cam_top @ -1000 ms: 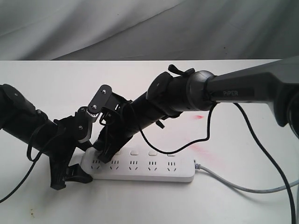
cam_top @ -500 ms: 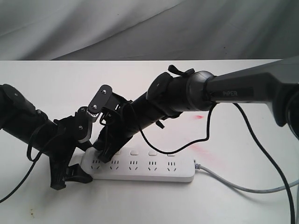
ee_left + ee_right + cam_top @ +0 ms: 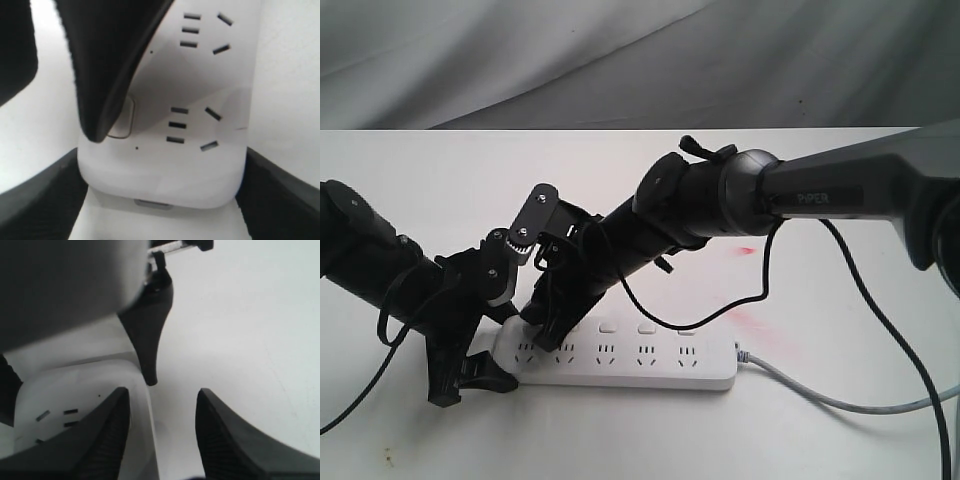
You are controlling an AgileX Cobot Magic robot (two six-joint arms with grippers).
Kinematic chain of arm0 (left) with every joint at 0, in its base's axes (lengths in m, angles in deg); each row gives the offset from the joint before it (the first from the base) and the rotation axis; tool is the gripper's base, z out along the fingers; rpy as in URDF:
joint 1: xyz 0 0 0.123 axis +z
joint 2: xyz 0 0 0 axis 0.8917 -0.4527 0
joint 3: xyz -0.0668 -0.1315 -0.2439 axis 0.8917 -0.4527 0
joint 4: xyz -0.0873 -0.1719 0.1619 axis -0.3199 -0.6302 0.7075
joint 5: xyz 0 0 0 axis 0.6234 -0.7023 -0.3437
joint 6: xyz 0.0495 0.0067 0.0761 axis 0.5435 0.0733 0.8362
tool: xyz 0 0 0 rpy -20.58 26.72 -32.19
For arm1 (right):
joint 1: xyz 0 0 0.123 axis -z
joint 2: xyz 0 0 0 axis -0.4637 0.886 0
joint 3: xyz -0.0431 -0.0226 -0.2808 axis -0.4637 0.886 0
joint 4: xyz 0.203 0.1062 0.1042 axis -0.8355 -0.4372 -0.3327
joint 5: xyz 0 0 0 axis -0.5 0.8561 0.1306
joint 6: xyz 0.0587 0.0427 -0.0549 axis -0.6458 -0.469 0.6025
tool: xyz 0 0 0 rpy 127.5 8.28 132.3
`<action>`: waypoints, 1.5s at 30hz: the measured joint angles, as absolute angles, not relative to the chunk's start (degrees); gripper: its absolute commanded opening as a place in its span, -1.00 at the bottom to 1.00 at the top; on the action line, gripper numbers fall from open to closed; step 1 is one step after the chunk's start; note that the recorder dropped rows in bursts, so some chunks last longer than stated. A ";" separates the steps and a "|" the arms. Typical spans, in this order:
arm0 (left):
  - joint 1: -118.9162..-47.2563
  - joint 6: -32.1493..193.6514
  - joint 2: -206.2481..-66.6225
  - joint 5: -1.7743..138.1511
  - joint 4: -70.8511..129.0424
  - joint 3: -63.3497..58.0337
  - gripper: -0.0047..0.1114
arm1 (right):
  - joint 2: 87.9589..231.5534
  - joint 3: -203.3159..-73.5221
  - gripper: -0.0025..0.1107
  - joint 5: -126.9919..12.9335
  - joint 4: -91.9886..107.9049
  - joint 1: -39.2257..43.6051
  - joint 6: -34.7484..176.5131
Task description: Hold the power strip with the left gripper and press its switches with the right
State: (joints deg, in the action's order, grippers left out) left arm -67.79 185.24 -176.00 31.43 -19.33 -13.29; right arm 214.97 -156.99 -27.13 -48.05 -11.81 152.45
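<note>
The white power strip (image 3: 650, 368) lies flat near the table's front, its grey cord (image 3: 820, 396) running off to the right. My left gripper (image 3: 498, 348) is shut on the strip's left end; in the left wrist view the power strip (image 3: 200, 170) sits between both black fingers (image 3: 40, 200). My right gripper (image 3: 542, 335) reaches across from the right and stands open. One of its fingers (image 3: 100, 75) rests on the leftmost of the switches (image 3: 127, 122), the other hangs over the table behind the strip. Three other switches (image 3: 609, 326) show uncovered.
A black cable (image 3: 880, 320) droops from the right arm over the table (image 3: 840, 200) at the right. Faint red marks (image 3: 760, 325) stain the tabletop behind the strip's right end. Grey cloth (image 3: 620, 60) hangs behind the table.
The right arm has shifted very slightly; its finger stays on the leftmost switch. The left gripper and the strip have not moved.
</note>
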 measured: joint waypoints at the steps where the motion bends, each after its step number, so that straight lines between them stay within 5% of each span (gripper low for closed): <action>1: -67.79 185.24 -176.00 31.43 -19.33 -13.29 0.11 | 214.97 -157.01 -0.24 -27.13 -48.01 -11.81 152.45; 45: -67.79 185.13 -176.09 31.51 -19.33 -13.29 0.11 | 216.10 -157.70 -0.24 -26.32 -50.58 -12.23 155.67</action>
